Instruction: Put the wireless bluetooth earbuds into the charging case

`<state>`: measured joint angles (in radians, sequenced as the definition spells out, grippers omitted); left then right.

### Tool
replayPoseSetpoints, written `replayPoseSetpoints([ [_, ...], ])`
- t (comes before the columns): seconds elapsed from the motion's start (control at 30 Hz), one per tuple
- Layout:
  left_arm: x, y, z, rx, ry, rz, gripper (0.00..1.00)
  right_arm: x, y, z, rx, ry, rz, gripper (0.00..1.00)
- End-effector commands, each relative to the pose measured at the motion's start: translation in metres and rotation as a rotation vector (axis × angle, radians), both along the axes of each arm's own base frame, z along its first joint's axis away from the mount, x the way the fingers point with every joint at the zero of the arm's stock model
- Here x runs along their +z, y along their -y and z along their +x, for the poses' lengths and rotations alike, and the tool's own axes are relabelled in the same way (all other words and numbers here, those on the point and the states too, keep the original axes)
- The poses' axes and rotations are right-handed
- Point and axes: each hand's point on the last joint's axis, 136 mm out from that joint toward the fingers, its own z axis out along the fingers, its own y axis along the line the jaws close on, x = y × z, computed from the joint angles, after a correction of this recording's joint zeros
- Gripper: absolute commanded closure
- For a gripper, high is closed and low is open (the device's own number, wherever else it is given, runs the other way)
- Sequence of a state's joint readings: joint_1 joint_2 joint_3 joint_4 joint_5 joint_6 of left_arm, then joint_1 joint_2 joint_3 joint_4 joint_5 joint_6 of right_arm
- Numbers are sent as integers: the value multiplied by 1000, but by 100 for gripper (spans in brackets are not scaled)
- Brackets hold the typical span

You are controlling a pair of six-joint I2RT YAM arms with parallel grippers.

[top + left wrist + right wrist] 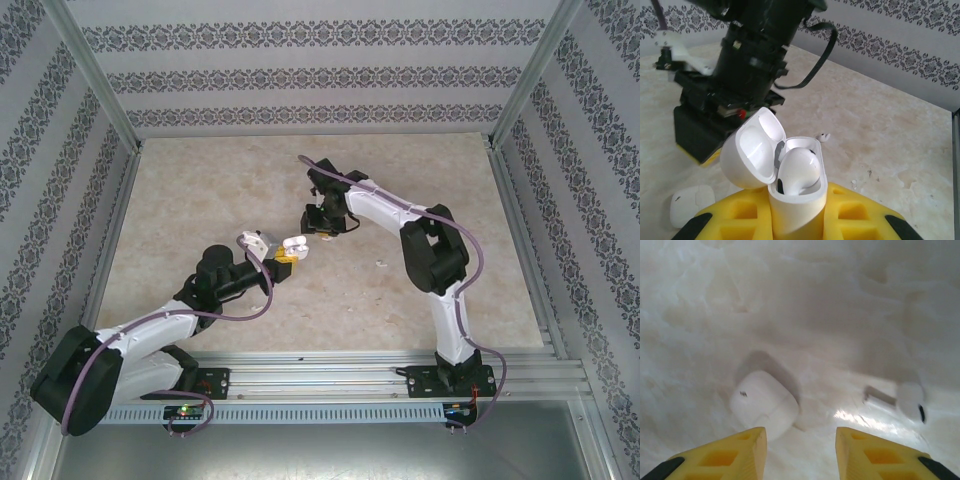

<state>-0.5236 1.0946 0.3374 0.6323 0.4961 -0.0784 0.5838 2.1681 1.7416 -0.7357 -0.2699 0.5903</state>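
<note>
Left gripper (287, 262): pinched the open charging case (799, 200), base hidden in grip, one earbud (801, 167) seated inside. Right gripper (800, 447): spread, empty, fingers (725, 455) cut by frame edge; loose earbud (907, 400) and closed case (762, 402) lay below, bare table (815, 300) around

You are looking at a brightly, evenly lit bench (200, 200) from overhead, with only faint, soft shadows lying on it. In the right wrist view you are getting a hazy, washed-out picture. The closed case (762, 402) is casting a soft shadow toward one o'clock, and glare is shining off the bench at eight o'clock from the earbud (910, 400). In the left wrist view the open case (797, 190) is showing sharp, while the right arm (750, 60) at eleven o'clock is losing detail in darkness.
</note>
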Motion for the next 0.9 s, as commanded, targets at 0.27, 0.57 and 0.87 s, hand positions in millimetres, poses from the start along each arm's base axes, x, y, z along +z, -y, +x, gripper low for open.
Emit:
replayPoseSetpoints([
  [0.27, -1, -5, -9, -3, 15, 14, 100, -28, 3, 19, -5, 18, -179, 60],
  [0.57, 0, -9, -11, 5, 31, 35, 100, -46, 7, -2, 38, -11, -245, 60],
  [0.87, 3, -8, -11, -1, 31, 26, 100, -41, 17, -23, 65, 11, -293, 61],
])
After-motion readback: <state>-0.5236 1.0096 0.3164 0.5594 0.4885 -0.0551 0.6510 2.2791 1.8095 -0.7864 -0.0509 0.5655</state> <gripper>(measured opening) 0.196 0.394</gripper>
